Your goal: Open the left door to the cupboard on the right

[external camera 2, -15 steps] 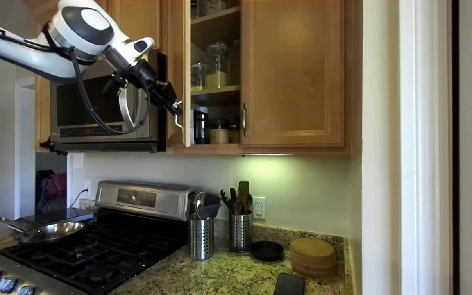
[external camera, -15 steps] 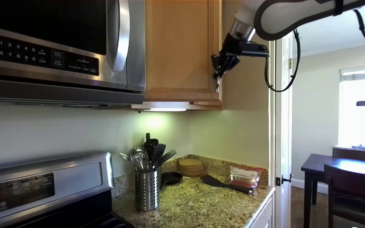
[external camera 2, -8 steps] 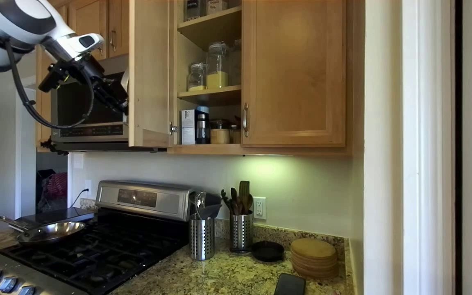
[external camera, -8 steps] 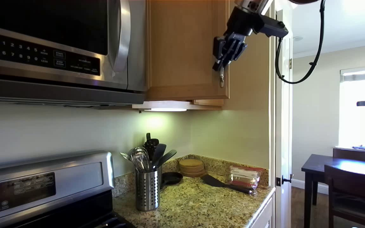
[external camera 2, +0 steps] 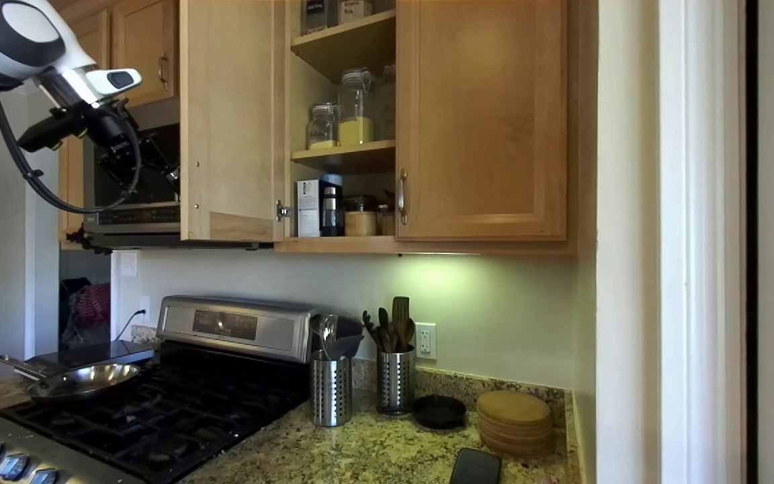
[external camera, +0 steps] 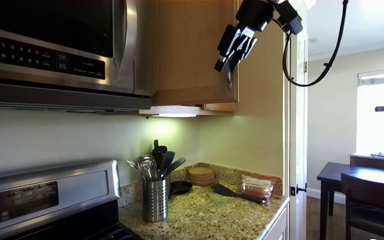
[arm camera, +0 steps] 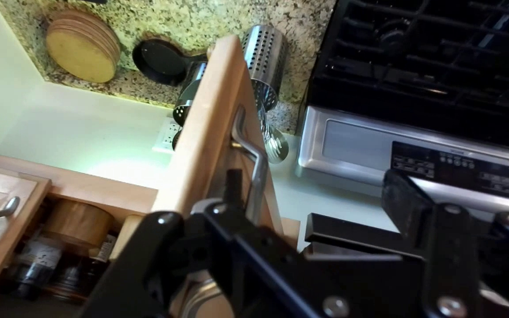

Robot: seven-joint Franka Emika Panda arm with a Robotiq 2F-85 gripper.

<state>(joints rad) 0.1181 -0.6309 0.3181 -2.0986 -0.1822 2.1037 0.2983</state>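
Note:
The left door (external camera 2: 232, 114), light maple, stands swung wide open from the cupboard (external camera 2: 333, 246), its inner face showing in an exterior view. Its outer face faces the microwave side, and its free edge (arm camera: 203, 119) rises in the wrist view. My gripper (arm camera: 314, 183) is open at the silver bar handle (arm camera: 258, 176). One finger (arm camera: 234, 187) lies between handle and door panel; the other finger (arm camera: 407, 207) stands well away on the far side. In an exterior view the gripper (external camera: 226, 66) sits over the handle's upper part, whose lower end (external camera: 229, 82) shows below.
The microwave (external camera 2: 135, 175) is close behind the gripper and beside the open door. The twin door (external camera 2: 481, 121) is closed. Jars (external camera 2: 357, 114) stand on the shelves. Below are the stove (external camera 2: 158, 410), utensil holders (external camera 2: 330, 393) and stacked round boards (external camera 2: 514, 423).
The left door has swung much further outward, toward the microwave side, the arm moving with it. The gripper's fingers, closed at the handle earlier, have spread apart.

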